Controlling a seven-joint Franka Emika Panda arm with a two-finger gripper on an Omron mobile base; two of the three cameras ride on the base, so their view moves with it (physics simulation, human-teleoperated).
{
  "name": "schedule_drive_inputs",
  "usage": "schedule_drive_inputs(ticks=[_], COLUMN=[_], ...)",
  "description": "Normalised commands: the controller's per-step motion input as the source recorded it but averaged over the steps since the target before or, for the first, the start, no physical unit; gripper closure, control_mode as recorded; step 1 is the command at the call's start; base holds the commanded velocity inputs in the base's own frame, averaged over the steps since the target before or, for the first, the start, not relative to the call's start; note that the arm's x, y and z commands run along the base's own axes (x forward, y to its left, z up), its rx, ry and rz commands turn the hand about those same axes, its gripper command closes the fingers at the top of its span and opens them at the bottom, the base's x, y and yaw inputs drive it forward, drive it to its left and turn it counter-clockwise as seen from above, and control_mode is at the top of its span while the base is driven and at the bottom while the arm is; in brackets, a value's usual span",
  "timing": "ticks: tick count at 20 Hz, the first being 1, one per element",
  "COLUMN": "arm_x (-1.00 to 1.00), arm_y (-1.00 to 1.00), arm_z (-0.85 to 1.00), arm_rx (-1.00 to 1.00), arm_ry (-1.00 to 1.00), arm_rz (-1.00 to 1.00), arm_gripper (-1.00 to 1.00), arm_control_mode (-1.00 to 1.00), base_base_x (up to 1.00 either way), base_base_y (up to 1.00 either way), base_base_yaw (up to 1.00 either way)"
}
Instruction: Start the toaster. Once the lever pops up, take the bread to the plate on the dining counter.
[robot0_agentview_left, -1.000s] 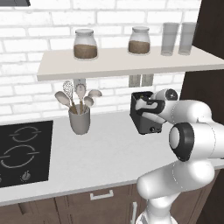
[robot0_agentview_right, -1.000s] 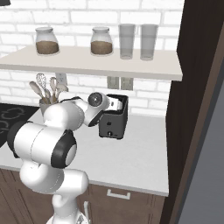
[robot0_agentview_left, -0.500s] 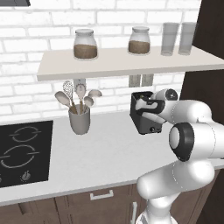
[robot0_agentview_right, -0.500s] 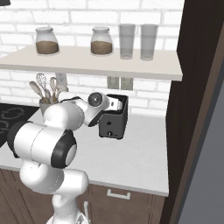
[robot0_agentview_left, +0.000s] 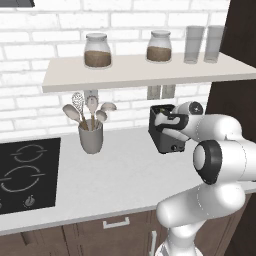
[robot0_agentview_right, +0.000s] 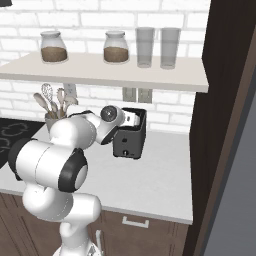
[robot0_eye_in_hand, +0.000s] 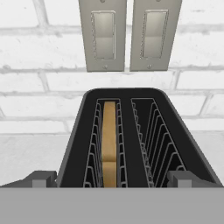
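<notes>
Toaster (robot0_agentview_left: 167, 134), a small boxy black one with two wire-lined slots in its top, stands on the pale worktop (robot0_agentview_left: 115, 175) against the white brick wall (robot0_agentview_left: 125, 30), directly below a pair of grey wall switch plates (robot0_eye_in_hand: 129, 35). Its end face, with a small knob low down, looks out toward the worktop's front edge in both base views. In the hand view the thin brown slice of bread (robot0_eye_in_hand: 109, 142) sits upright in the left slot of the toaster, sunk between the wire guides with its top edge below the rim; the right slot beside it is dark.

The white arm's dark two-finger gripper (robot0_eye_in_hand: 112, 178) hangs just above the near end of the toaster, looking down along its top. Its fingertips (robot0_eye_in_hand: 40, 178) stand at full spread, one outside the left long side of the toaster, the other over its right slot, and hold nothing. In the base views the wrist covers part of the toaster's top.

Left of the toaster on the same worktop stands a grey cylindrical holder of wooden spoons and a whisk (robot0_agentview_left: 91, 129), and further left lies the black hob (robot0_agentview_left: 25, 170). Above the toaster runs a pale shelf (robot0_agentview_left: 145, 70) carrying two glass jars with brown contents (robot0_agentview_left: 97, 50) and two tall clear glasses (robot0_agentview_left: 204, 44).
</notes>
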Motion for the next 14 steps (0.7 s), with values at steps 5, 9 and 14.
schedule_drive_inputs(ticks=[5,9,14], arm_x=[0.00,0.00,0.00], arm_y=[0.00,0.00,0.00], arm_z=[0.00,0.00,0.00], arm_rx=[0.00,0.00,0.00], arm_ry=[0.00,0.00,0.00], arm_rz=[0.00,0.00,0.00], arm_gripper=[-1.00,-1.00,-1.00], arm_control_mode=[-1.00,-1.00,-1.00], base_base_x=[0.00,0.00,0.00], base_base_y=[0.00,0.00,0.00], base_base_yaw=[0.00,0.00,0.00])
